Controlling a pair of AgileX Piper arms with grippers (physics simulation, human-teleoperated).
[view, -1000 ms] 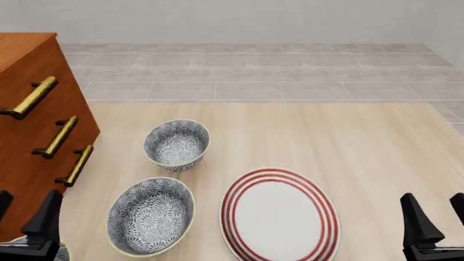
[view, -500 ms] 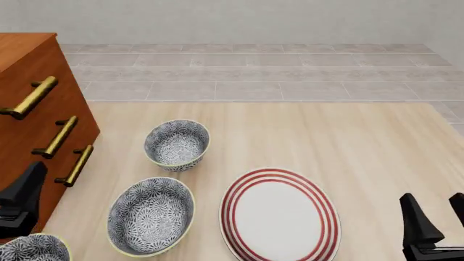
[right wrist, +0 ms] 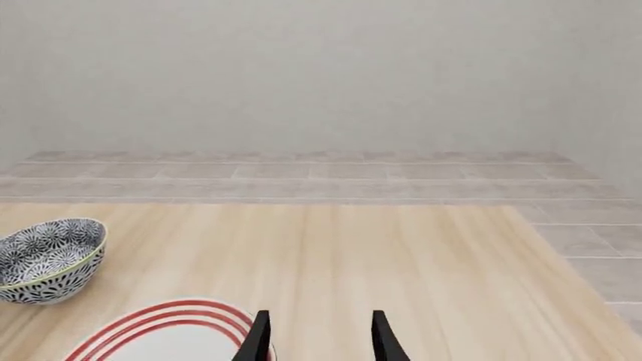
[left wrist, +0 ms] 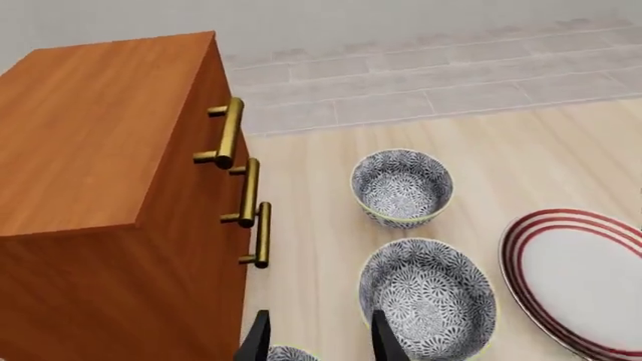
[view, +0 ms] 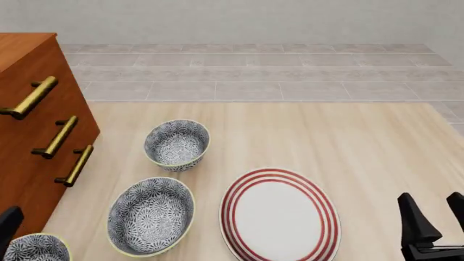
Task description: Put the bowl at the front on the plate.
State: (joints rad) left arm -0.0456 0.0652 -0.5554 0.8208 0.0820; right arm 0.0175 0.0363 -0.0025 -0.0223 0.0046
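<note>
On the light wood table, view by view:

Front view, bowl [view: 34,248]: at the near left corner, cut by the frame edge, well apart from the plate.
Front view, plate [view: 281,214]: right of the middle bowl [view: 151,215], bare, near the front edge.
Front view, far bowl [view: 176,144]: behind the middle bowl, beside the wooden drawer cabinet [view: 32,136].
Front view, left gripper [view: 8,224]: only a dark tip showing just beside the bowl; spread of fingers not readable here.
Front view, right gripper [view: 435,217]: fingers apart, empty, right of the plate.

Left wrist view, left gripper [left wrist: 319,336]: fingers apart, holding nothing, above the bowl's rim [left wrist: 289,353].
Left wrist view, brass handles [left wrist: 246,195]: three along the cabinet front.

Right wrist view, right gripper [right wrist: 319,336]: fingers apart, over bare table just right of the plate.
</note>
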